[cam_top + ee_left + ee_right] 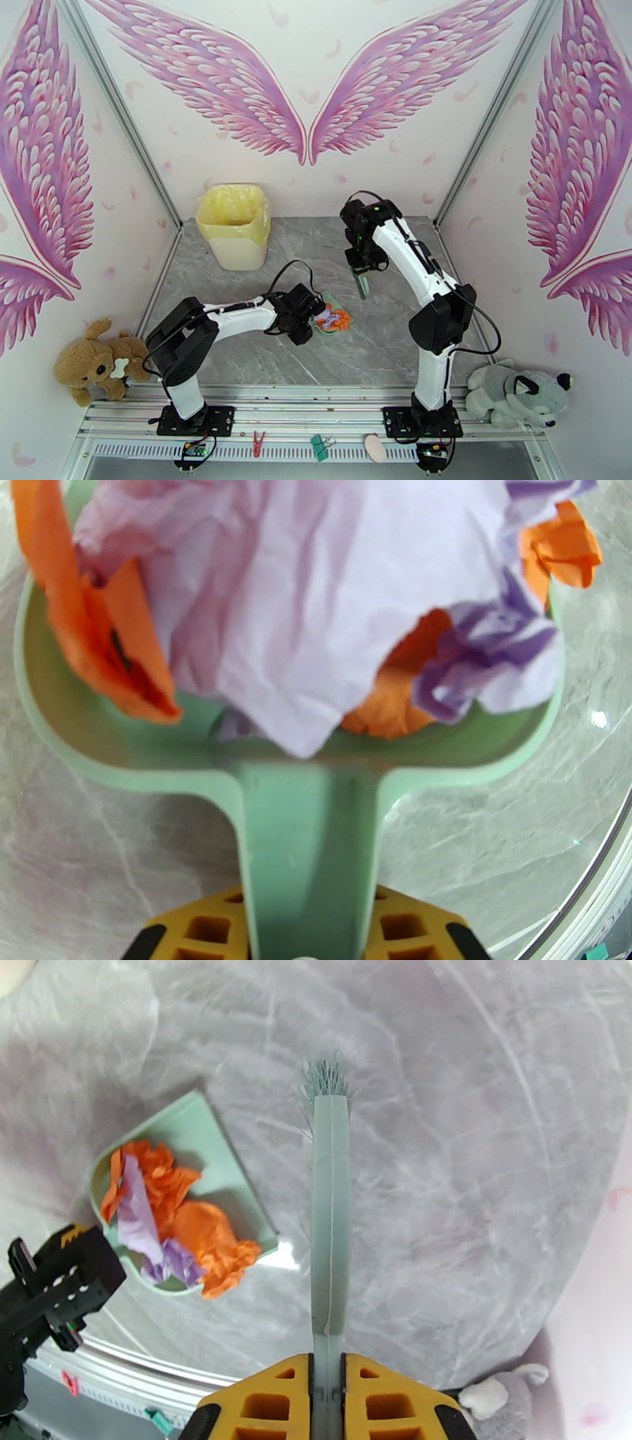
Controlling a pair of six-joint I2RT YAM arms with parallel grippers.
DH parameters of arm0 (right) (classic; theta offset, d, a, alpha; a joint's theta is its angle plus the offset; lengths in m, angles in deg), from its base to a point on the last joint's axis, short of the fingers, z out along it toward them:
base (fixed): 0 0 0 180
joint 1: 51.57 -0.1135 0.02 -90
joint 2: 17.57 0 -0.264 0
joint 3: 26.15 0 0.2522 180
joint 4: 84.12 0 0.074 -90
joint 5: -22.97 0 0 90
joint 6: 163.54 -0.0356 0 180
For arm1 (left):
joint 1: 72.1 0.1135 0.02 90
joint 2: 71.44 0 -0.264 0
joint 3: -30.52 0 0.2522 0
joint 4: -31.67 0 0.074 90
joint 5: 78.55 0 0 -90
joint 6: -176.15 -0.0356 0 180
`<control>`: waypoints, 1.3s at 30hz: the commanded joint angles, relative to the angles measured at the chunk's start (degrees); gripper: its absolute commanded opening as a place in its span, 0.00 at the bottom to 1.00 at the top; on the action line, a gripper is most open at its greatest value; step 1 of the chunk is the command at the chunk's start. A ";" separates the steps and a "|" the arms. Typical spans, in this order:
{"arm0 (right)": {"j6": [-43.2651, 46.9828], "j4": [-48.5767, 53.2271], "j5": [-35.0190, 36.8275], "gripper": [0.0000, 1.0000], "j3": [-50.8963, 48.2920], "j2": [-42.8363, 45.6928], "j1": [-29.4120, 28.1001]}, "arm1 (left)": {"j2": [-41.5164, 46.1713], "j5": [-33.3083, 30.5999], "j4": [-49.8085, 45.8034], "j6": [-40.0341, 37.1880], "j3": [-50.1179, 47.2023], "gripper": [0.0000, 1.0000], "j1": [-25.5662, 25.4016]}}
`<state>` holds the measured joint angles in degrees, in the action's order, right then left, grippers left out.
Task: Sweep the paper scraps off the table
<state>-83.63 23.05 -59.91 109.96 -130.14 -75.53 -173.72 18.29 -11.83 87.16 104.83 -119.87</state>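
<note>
Orange and lavender paper scraps [333, 319] lie heaped in a mint-green dustpan [337, 304] near the middle of the grey table [237, 347]. My left gripper [306, 317] is shut on the dustpan's handle [308, 835], whose pan holds the scraps [316, 598] close in front of the wrist camera. Just beyond the pan, my right gripper [362, 268] is shut on a mint-green brush [363, 286] that points down at the table. In the right wrist view the brush [330, 1197] ends in bristles [322, 1082], with the loaded dustpan [207, 1130] to its left.
A bin lined with a yellow bag [235, 225] stands at the table's back left corner. A brown teddy [95, 363] sits off the left edge and a grey plush dog [517, 391] off the right. Small clips lie on the front rail [316, 446].
</note>
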 commanded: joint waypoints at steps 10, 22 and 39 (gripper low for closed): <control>0.44 2.97 2.12 0.00 -4.54 6.89 6.47 | 10.52 -3.79 -12.47 1.16 7.60 0.00 0.01; -0.64 -2.88 -1.58 0.00 -14.74 11.72 9.03 | 11.89 -10.17 -32.63 1.73 25.88 0.00 7.35; -0.80 -9.14 -6.99 0.00 -19.76 11.85 9.13 | 0.90 -16.89 -52.64 3.47 61.16 0.00 23.67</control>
<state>-84.06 16.08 -65.33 91.12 -119.76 -66.92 -170.70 4.06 -59.02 89.66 160.96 -98.45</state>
